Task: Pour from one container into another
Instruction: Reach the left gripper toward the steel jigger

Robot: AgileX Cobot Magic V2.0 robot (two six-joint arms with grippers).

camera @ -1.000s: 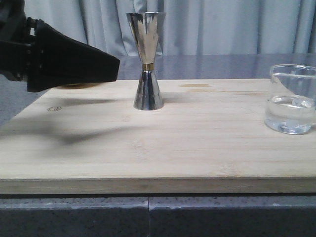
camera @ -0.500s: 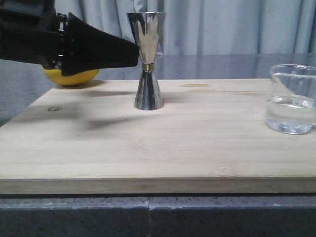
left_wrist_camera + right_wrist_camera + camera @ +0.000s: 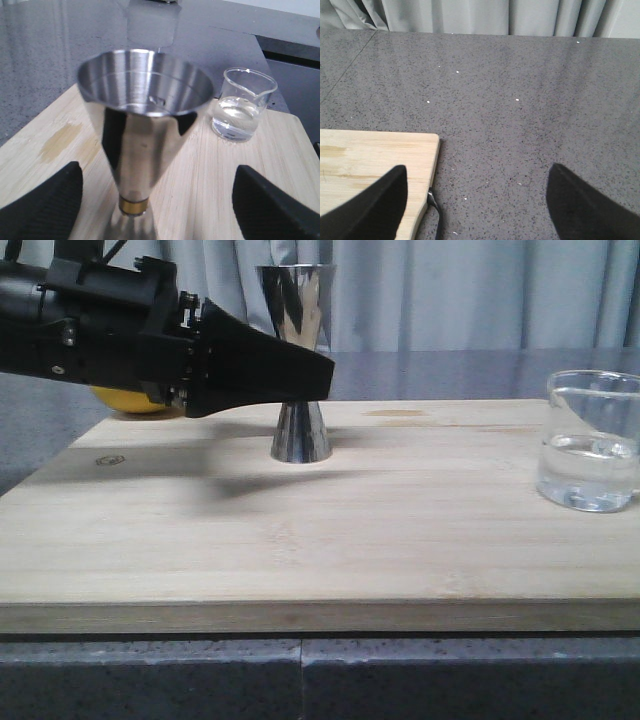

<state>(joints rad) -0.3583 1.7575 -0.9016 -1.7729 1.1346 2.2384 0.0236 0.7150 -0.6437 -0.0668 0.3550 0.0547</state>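
My left gripper (image 3: 155, 210): spread wide, one finger on each side of the jigger's narrow waist, neither touching it; I hold nothing.
My left arm (image 3: 90, 335): reaches in level from the left side, above the board, its fingers (image 3: 265, 368) crossing in front of the jigger's waist.
Jigger (image 3: 298, 360): upright near the middle of the board's far edge, wide mouth up, brass band just below the upper cone.
Beaker (image 3: 592, 440): upright at the board's right edge, well apart from the jigger, clear liquid in its lower part, pouring lip showing in my left wrist view.
Board (image 3: 330, 540): pale wood, lying on the dark grey worktop (image 3: 530, 110).
Yellow ball (image 3: 135, 400): behind my left arm, by the board's far left corner.
My right gripper (image 3: 477, 200): spread wide over the bare worktop beside a board corner, holding nothing.
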